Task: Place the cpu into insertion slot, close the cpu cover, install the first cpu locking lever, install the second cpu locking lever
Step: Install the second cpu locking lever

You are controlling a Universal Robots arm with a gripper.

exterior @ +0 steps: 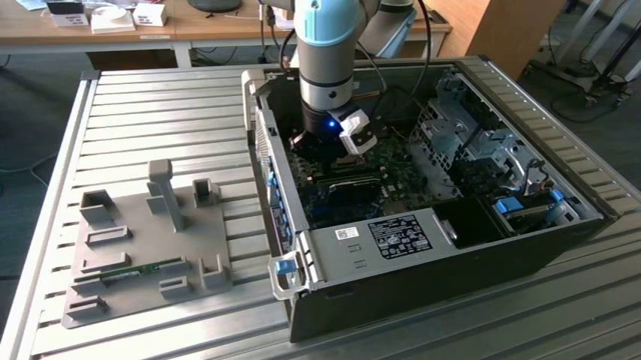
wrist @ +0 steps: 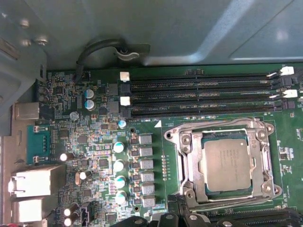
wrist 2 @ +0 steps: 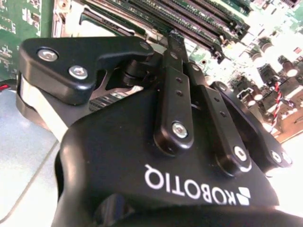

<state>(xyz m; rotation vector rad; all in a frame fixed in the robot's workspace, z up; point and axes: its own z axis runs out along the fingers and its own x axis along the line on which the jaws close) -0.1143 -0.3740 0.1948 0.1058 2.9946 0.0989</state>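
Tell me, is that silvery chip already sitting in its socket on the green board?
Yes: in the first wrist view the cpu lies flat inside the insertion slot, metal frame around it.

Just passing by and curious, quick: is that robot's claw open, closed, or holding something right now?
Gripper: closed, holding nothing; the cpu sits on the circuit board, not in its grip.

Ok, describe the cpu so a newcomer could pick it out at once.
In the first wrist view, find the green circuit board and its long black memory slots. Beside them sits the silvery cpu cover; the cpu is the flat grey metal square showing through its window, the board's only plain metal plate.
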